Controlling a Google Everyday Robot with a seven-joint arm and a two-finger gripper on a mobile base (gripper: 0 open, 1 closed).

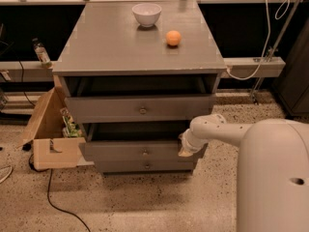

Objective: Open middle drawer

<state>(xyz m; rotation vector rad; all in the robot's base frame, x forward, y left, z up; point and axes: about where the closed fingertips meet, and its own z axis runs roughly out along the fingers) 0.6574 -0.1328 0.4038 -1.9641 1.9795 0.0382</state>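
The middle drawer (130, 151) is the centre of three grey fronts in the grey cabinet (135, 47). It has a small round knob (145, 152) and stands pulled out a little, with a dark gap above it. My gripper (186, 148) is at the right end of this drawer's front, touching its top edge. My white arm (222, 132) reaches in from the right. The top drawer (140, 109) also stands slightly out. The bottom drawer (145, 166) sits further in, under the middle one.
A white bowl (147, 13) and an orange (173, 37) rest on the cabinet top. An open cardboard box (50, 129) with items stands at the cabinet's left. A black cable (58, 202) lies on the speckled floor. My robot body (273, 178) fills the lower right.
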